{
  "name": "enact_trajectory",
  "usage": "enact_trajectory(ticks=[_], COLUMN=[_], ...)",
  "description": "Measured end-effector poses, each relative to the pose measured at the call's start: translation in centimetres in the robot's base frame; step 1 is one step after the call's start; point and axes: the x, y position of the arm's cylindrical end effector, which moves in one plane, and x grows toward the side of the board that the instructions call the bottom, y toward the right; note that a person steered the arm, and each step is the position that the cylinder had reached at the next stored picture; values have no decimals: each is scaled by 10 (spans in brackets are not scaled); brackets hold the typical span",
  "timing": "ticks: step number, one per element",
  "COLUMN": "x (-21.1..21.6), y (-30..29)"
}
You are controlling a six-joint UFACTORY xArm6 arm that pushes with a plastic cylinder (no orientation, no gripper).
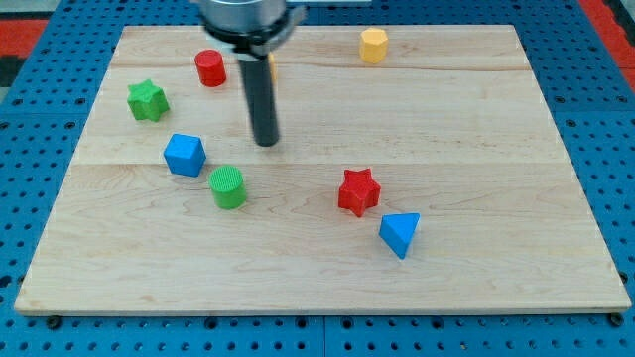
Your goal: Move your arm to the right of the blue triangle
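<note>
Blue triangle, one blue cube, two reds, two greens

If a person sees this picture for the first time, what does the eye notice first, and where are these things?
First comes the dark rod dropping from the view's top, with my tip on the board, up and to the view's right of the blue cube and the green cylinder. Next, the red star and blue triangle sit close together toward the view's lower right. A yellow block stands alone at the view's top edge.
</note>
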Motion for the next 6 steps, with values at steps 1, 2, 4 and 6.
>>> enact_trajectory(ticks=[1,2,4,6], x=[-22,-3,123,169], y=[90,169,236,135])
